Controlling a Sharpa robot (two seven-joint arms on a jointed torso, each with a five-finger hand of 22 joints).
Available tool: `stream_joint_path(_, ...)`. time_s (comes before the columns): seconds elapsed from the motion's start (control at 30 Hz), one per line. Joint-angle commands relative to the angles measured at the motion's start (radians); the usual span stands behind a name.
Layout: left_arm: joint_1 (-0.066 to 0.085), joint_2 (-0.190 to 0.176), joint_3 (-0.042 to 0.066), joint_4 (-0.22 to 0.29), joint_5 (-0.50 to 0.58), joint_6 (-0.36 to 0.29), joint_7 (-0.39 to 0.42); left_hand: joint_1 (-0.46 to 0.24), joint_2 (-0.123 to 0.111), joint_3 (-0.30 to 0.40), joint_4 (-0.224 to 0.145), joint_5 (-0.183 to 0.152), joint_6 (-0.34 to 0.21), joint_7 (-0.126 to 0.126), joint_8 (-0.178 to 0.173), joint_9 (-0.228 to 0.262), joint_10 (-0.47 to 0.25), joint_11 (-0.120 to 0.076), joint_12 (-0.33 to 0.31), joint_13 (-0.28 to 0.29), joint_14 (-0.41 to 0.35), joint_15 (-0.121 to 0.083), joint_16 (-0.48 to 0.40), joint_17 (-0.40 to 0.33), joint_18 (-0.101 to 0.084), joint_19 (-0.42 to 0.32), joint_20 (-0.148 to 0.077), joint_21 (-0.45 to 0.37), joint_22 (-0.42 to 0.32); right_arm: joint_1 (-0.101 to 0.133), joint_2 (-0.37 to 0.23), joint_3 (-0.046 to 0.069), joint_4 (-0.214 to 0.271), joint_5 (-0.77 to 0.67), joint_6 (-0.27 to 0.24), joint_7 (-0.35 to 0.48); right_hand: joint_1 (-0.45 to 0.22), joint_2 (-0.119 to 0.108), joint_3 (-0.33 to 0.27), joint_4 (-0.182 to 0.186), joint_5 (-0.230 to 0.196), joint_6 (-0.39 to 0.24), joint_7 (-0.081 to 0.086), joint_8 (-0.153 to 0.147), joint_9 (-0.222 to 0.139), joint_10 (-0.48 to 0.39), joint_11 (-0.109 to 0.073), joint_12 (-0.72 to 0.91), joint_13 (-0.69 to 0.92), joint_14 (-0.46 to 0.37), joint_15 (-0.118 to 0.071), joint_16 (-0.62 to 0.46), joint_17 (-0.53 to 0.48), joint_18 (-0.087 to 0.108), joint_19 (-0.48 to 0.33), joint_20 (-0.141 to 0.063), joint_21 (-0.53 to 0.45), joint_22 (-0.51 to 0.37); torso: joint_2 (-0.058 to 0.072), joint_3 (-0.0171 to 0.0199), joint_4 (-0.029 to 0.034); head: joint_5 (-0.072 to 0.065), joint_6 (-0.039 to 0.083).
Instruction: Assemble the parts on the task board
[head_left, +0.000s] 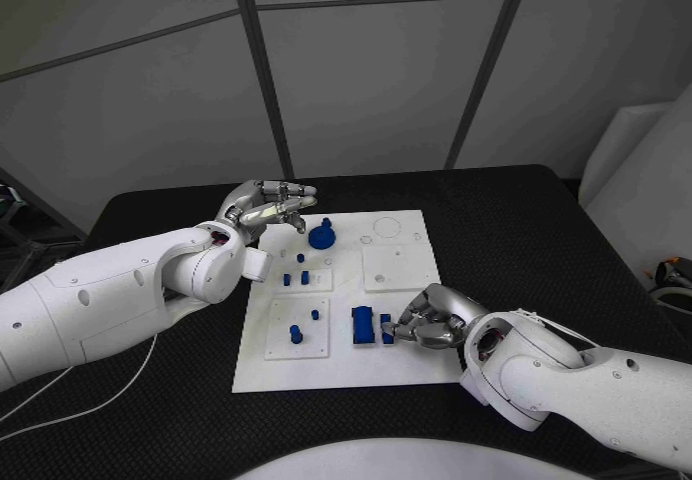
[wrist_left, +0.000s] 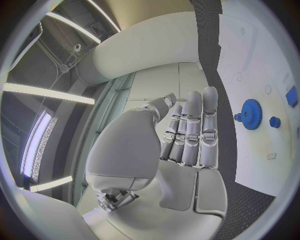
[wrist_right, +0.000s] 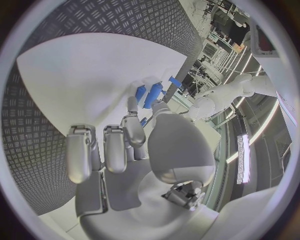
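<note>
Where the head view looks down on the black table (head_left: 173, 400), the white task board (head_left: 397, 365) lies at centre frame. Left hand (head_left: 268, 208): above the board's upper-left corner, fingers extended and loosely apart, holding nothing. Blue gear (head_left: 320, 238): upper-left area of the board, just right of that hand, apart from it. Small blue pegs (head_left: 296, 277): below the gear, standing in a raised oblong block. Blue part (head_left: 296, 333): on the lower-left block. Blue rectangular block (head_left: 364, 324) with a slimmer blue piece (head_left: 385, 322) just beside it: lower centre of the board. Right hand (head_left: 428, 318): right of these pieces, held above the board's lower right, fingers curled down toward the slimmer piece; whether they grip it cannot be told here.

Left wrist view: left hand (wrist_left: 187, 137) at centre, fingers straight and close side by side, empty. Gear (wrist_left: 251, 114) at right of frame on the board (wrist_left: 256, 165), clear of the fingertips; a small blue peg (wrist_left: 275, 121) just beside it.

Right wrist view: right hand (wrist_right: 125, 145) at lower centre, fingers bent over the board (wrist_right: 81, 85). Two upright blue pieces (wrist_right: 149, 94) stand just past the fingertips at centre frame; contact cannot be told
</note>
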Motion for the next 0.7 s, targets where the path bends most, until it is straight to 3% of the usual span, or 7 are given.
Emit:
stream_joint_path(0.03, 0.002, 0.001, 0.001, 0.000, 0.001, 0.008, 0.006, 0.001, 0.010, -0.005, 0.000, 0.002, -0.009, 0.002, -0.002, 0.000, -0.008, -0.001, 0.004, -0.001, -0.009, 0.000, 0.005, -0.001, -0.010, -0.007, -0.002, -0.007, -0.002, 0.000, -0.005, 0.000, 0.000, -0.015, 0.021, 0.013, 0.058, 0.001, 0.010, -0.027, -0.029, -0.004, -0.004, -0.006, 0.004, 0.001, -0.001, -0.001, 0.001, 0.065, -0.010, -0.001, 0.062, -0.010, 0.050, -0.007, -0.004, 0.207, 0.000, -0.0001, -0.0001, -0.002, 0.000)
stream_joint_path(0.17, 0.001, 0.003, 0.001, 0.000, 0.001, 0.008, 0.006, 0.001, 0.010, -0.005, 0.000, 0.002, -0.009, 0.002, -0.002, 0.000, -0.008, -0.001, 0.004, -0.001, -0.009, 0.000, 0.005, -0.001, -0.010, -0.007, -0.002, -0.007, -0.002, 0.000, 0.001, 0.000, -0.007, -0.024, 0.038, 0.022, 0.128, 0.003, 0.017, -0.062, -0.162, -0.002, -0.004, -0.006, 0.010, 0.001, -0.002, -0.003, 0.001, 0.065, -0.011, -0.002, 0.062, -0.010, 0.050, -0.009, -0.006, 0.207, 0.001, 0.0009, 0.0018, -0.004, 0.001)
stream_joint_path(0.27, 0.001, 0.004, 0.001, 0.000, 0.001, 0.009, 0.006, 0.001, 0.010, -0.005, 0.000, 0.002, -0.009, 0.002, -0.002, 0.000, -0.008, -0.001, 0.004, -0.001, -0.009, 0.000, 0.005, -0.001, -0.010, -0.007, -0.002, -0.007, -0.002, 0.000, 0.009, 0.000, -0.014, -0.030, 0.047, 0.026, 0.151, 0.001, 0.017, -0.076, -0.216, 0.000, -0.004, -0.006, 0.013, 0.001, -0.002, -0.005, 0.001, 0.065, -0.010, -0.002, 0.063, -0.010, 0.049, -0.009, -0.006, 0.207, 0.001, 0.0008, 0.0031, -0.004, 0.000)
stream_joint_path(0.7, 0.001, 0.003, 0.001, -0.001, 0.001, 0.007, 0.005, 0.001, 0.011, -0.005, 0.000, 0.002, -0.010, 0.002, -0.003, 0.000, -0.010, 0.000, 0.005, -0.001, -0.009, 0.001, 0.006, -0.002, -0.010, -0.008, -0.002, -0.007, -0.002, 0.000, 0.034, 0.000, -0.055, -0.041, 0.052, 0.021, 0.149, 0.005, 0.007, -0.074, -0.242, 0.007, -0.005, -0.002, 0.018, 0.003, -0.002, -0.002, 0.004, 0.066, -0.010, 0.000, 0.065, -0.010, 0.050, -0.008, -0.006, 0.208, 0.000, 0.0002, 0.0000, -0.001, -0.002)
